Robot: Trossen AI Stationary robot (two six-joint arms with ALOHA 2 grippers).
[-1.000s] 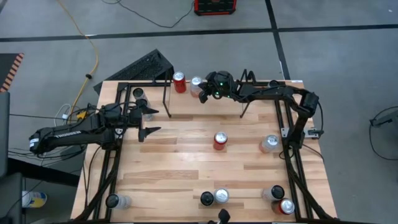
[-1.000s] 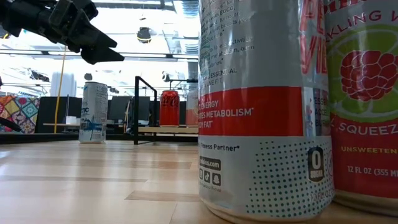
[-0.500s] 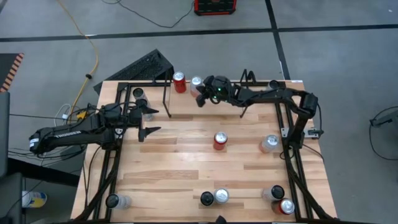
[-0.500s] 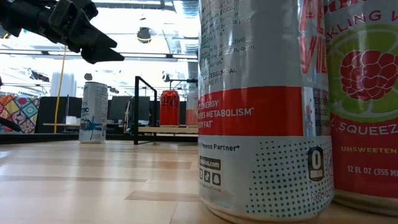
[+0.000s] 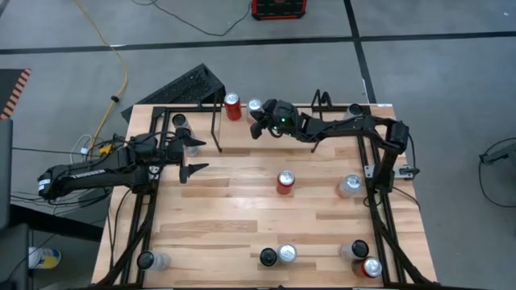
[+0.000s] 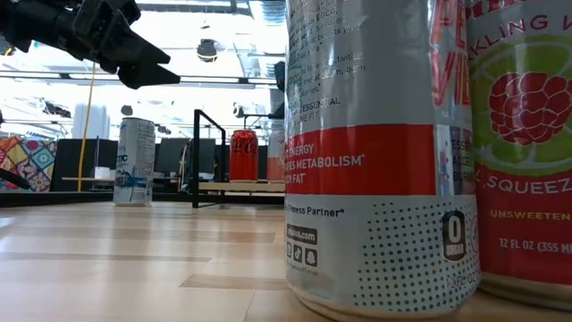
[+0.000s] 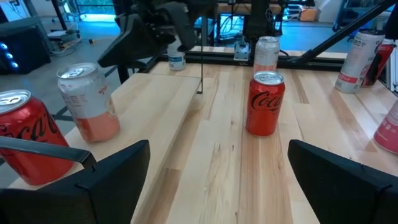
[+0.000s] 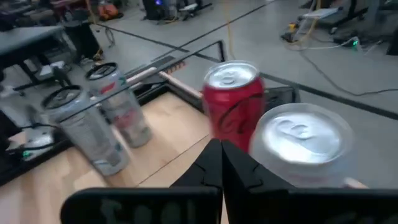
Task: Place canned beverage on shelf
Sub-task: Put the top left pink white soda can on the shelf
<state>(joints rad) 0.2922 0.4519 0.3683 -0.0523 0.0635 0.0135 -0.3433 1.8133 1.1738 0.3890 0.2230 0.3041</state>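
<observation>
Since a second ago my right arm has slid a bit further along the far edge of the table (image 5: 242, 209), so its pincer (image 5: 256, 127) now sits closer to the two cans parked there; my left arm hasn't budged.

Biggest thing first: the wooden table, with long black rail frames running down both sides. Across its far end stands the shelf (image 5: 266, 107), a low light-wood board with a black wire bracket at each end.

My right arm reaches in along that far edge. Its pincer is shut tight with nothing in it, tips pressed together and pointing at the silver can (image 5: 255, 106), which is just beside it. Whether it's actually touching the can, I can't tell. My left arm hangs over the left side of the table with its pincer (image 5: 190, 156) spread wide apart, holding nothing.

Now the cans. The silver can stands right next to a red cola can (image 5: 233, 106) at the shelf's left end, the two nearly touching. From my right wrist I see them close up, silver top nearest and the red one behind. Another red cola can (image 5: 285, 182) stands alone mid-table, with a silver one (image 5: 348, 186) over near the right rail. More cans cluster along the near edge (image 5: 278, 255), and a dark-topped one (image 5: 181, 122) sits by the far left corner.
</observation>
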